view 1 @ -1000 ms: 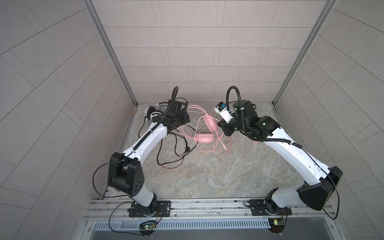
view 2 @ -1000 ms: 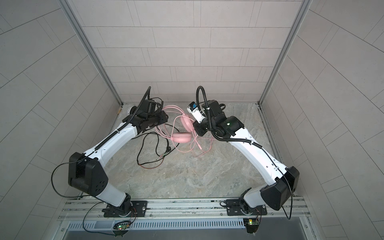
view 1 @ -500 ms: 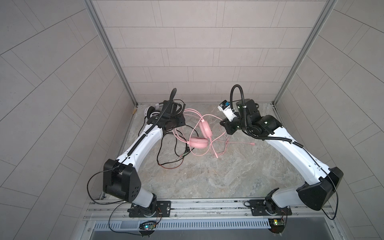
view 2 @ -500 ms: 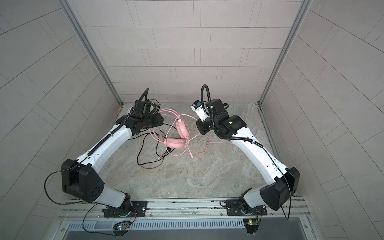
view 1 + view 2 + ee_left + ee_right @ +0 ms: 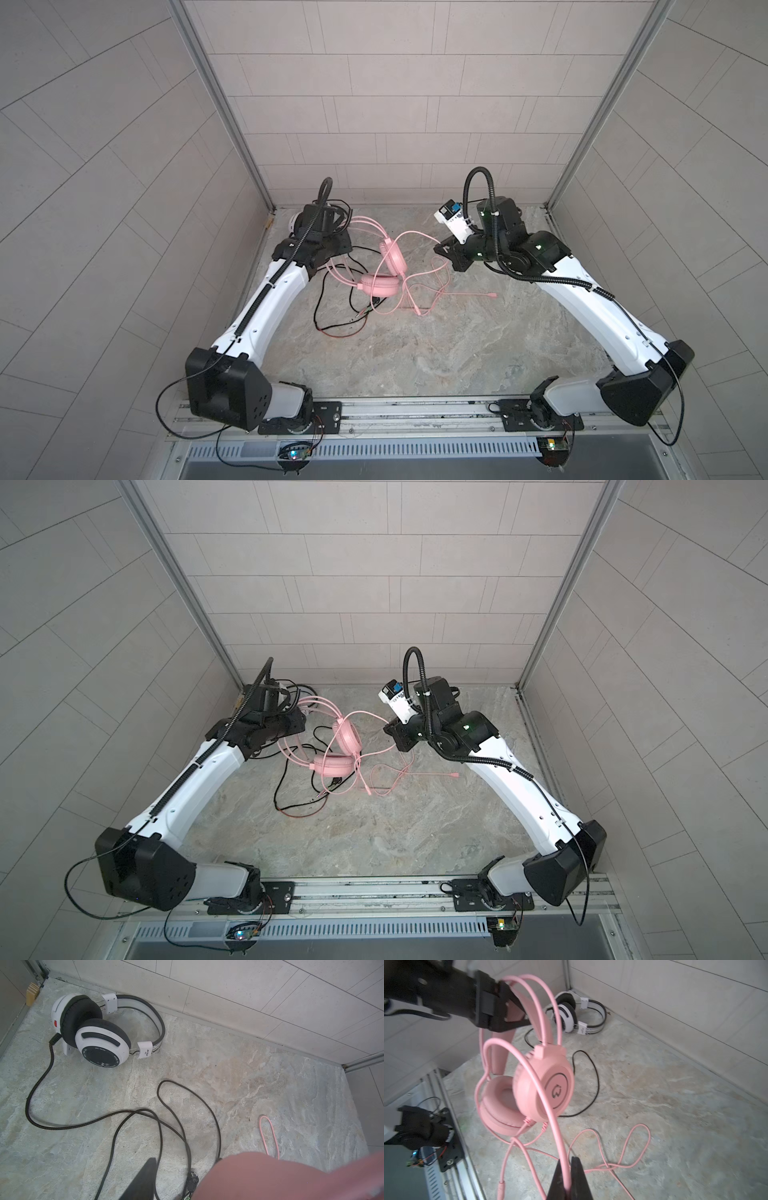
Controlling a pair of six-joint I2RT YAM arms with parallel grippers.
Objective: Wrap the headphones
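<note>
Drawn apart since earlier: left gripper [image 5: 519, 1012] clamped on headband of pink headset [image 5: 544, 1086], cups hanging above table [image 5: 415, 353]; right gripper [image 5: 568, 1176] pinched on pink cable [image 5: 554, 1126]; white headset [image 5: 97, 1036] lying in back-left corner, black cable [image 5: 62, 1126] loose.

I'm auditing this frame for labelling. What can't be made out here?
The white-and-black headphones: in both top views mostly hidden behind the left arm.
The left gripper: in the left wrist view, cut off by the edge and covered by the blurred pink headphones.
The right gripper: base cut off by the right wrist view's edge.
The pink cable over the black cable, or under: too thin in the top views.
</note>
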